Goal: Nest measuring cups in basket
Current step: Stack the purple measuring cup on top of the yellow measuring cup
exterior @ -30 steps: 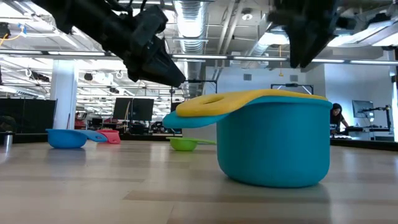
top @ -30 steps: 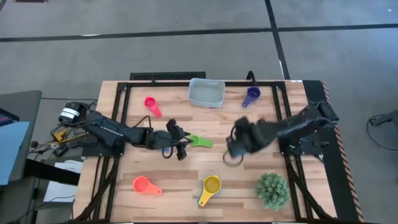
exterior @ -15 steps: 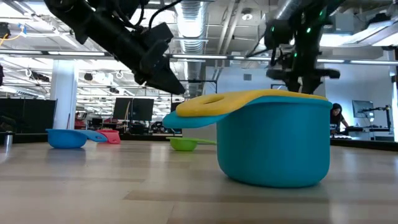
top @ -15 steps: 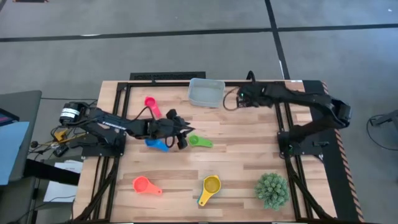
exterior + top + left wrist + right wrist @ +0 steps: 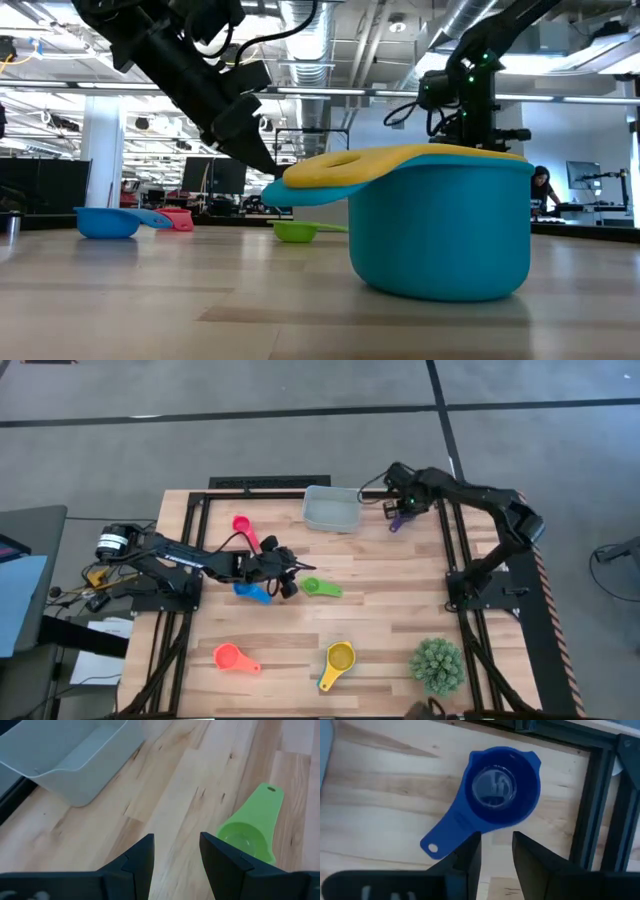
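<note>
My left gripper [image 5: 290,578] [image 5: 176,840] is open, low over the table's middle, with the green cup [image 5: 247,832] [image 5: 318,587] just to its right. My right gripper [image 5: 402,510] [image 5: 496,837] is open above the purple cup [image 5: 500,787], which lies right of the basket [image 5: 332,510] at the far edge. The blue cup [image 5: 255,593] lies under my left arm, and the pink cup [image 5: 243,528] left of the basket. The orange-red cup [image 5: 230,656] and the yellow cup [image 5: 340,657] lie near the front. The low view shows the yellow cup sitting in the teal cup [image 5: 440,235].
A spiky green plant [image 5: 438,665] stands at the near right corner. Black frame rails [image 5: 455,540] run along the table's sides and far edge, close to the purple cup. Bare wood lies between the green cup and the right rail.
My right gripper has swung from the table's middle toward the far edge, past the basket's right side, and now stands over the purple cup. My left gripper has edged toward the far edge and dipped lower beside the green cup. No cup has moved.
</note>
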